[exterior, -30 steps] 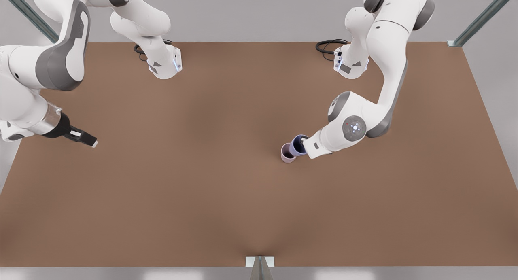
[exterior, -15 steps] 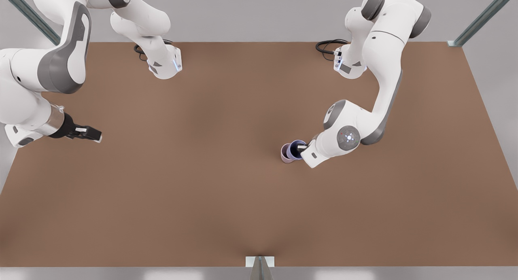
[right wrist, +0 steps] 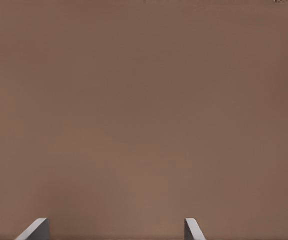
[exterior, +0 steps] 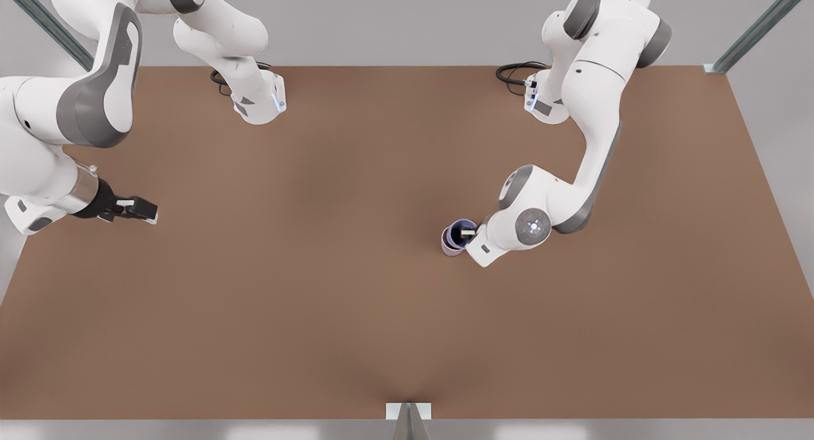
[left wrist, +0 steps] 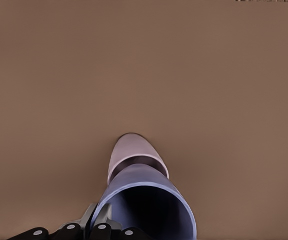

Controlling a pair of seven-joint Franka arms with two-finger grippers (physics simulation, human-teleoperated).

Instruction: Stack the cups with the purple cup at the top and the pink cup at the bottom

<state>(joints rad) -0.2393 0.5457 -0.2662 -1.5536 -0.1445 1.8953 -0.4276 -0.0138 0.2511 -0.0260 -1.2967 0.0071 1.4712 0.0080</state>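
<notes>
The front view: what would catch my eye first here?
Probably the purple cup, gripped at its rim by the left gripper and sitting in the pink cup right of the brown table's centre. The right gripper waits, fingers open, at the front view's left.

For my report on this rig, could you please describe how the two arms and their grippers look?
Both arms are glossy white with grey joint panels. Each stands on a white base with black cables coiled behind it. The left gripper hangs from an arm whose round grey wrist cap carries small lit dots. The right gripper is black, with pale tips, behind a silver metal wrist ring. Its jaws look light grey in the right wrist view.
</notes>
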